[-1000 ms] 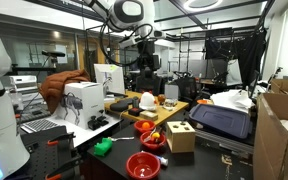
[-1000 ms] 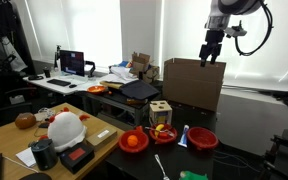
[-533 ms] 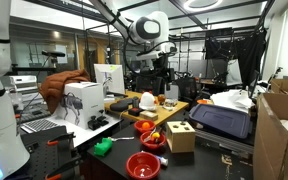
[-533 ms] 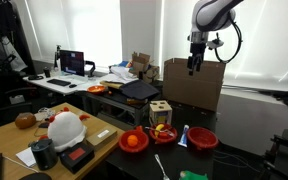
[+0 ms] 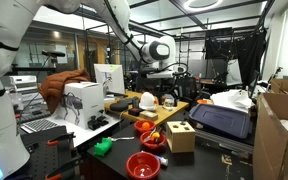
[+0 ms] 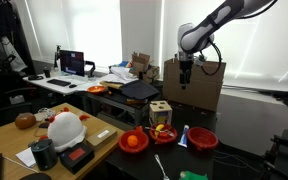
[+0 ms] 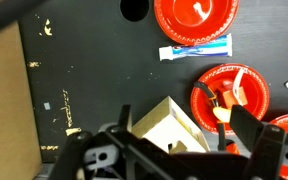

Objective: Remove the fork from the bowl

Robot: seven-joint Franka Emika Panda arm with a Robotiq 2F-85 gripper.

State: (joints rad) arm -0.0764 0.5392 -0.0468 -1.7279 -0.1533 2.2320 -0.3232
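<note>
The small red bowl (image 7: 230, 93) sits on the dark table next to the wooden block box (image 7: 169, 125). It holds several small items, and a pale thin piece (image 7: 244, 85) in it looks like the fork. The bowl shows in both exterior views (image 5: 153, 140) (image 6: 164, 134), where the fork shows as a thin piece across it. My gripper (image 7: 184, 135) (image 6: 185, 80) is open and empty. It hangs high above the table, behind the box and bowl (image 5: 174, 72).
A wider shallow red bowl (image 7: 195, 18) (image 6: 202, 139) lies beyond a toothpaste tube (image 7: 195, 48). A third red bowl with an orange (image 6: 134, 141) is on the small bowl's other side. Cardboard boxes (image 6: 194, 85), a laptop (image 5: 221, 120) and clutter crowd the tables.
The arm has swung across and down from high up, bringing the open gripper lower and closer to the table. Nothing on the table has moved.
</note>
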